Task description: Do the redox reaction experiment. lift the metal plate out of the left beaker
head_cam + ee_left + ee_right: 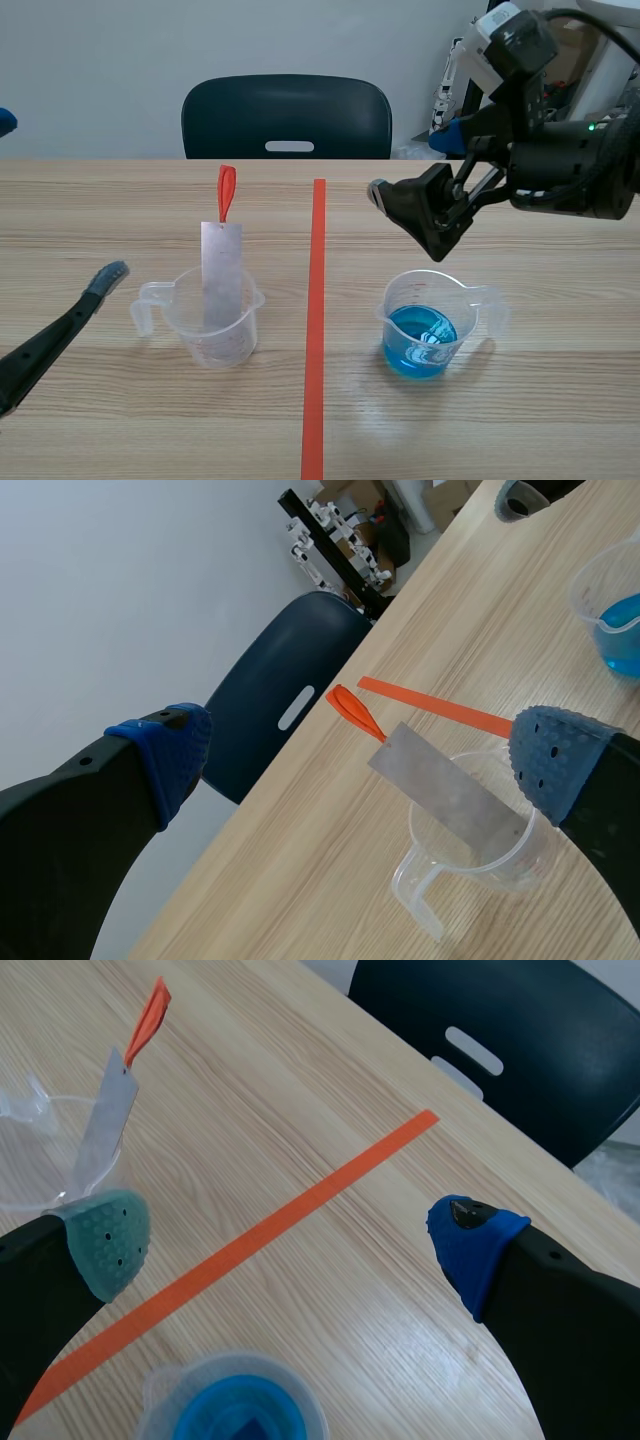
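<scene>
One thin grey metal plate point(222, 275) stood leaning in the clear plastic left beaker point(236, 345) — its orange-red tab point(227, 192) uppermost, likely there for pinching. The left gripper point(362, 755) hovered beside it, fingers point(170, 755) spread wide and empty; the right gripper point(288, 1240) hung agape too, well apart.

You're looking at a metal plate point(222, 270): dull grey, matt, smooth. Your left beaker point(190, 322) is clear plastic, lightly glossy. The right beaker point(425, 290) is the same clear plastic, holding shiny blue liquid point(418, 348). The table point(100, 210) is pale wood grain, smooth with low sheen. The chair point(287, 115) is dark, matt plastic.
</scene>
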